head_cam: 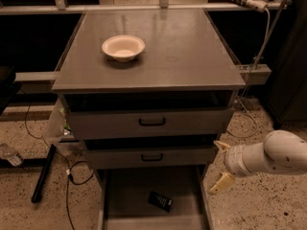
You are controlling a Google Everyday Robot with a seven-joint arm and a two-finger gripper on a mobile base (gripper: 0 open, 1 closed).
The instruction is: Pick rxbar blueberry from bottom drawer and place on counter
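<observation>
1. One long black rod (42, 174) lies slanted on the speckled floor (268, 210), at the far left.
2. One round cream bowl (123, 47) stands upright on the left half of the broad, glossy grey square counter (192, 56).
3. Under the counter are three grey metal drawers. The shallow top drawer (105, 124) and the shallow middle drawer (115, 158) each carry one black handle (152, 122), so two handles in all.
4. The bottom drawer (127, 198), the lowest and deepest, stands pulled out, showing its flat grey floor and low side walls.
5. One rxbar blueberry (160, 201), a small flat bar in a dark wrapper, lies on that floor right of the middle. Its long axis runs diagonally from upper left to lower right; I cannot tell one end from the other.
6. One cream two-finger gripper (220, 164) on a white arm hangs right of the cabinet, beside the middle drawer and outside the bottom drawer, well apart from the bar. Its two fingers (221, 182) are spread wide and hold nothing.
</observation>
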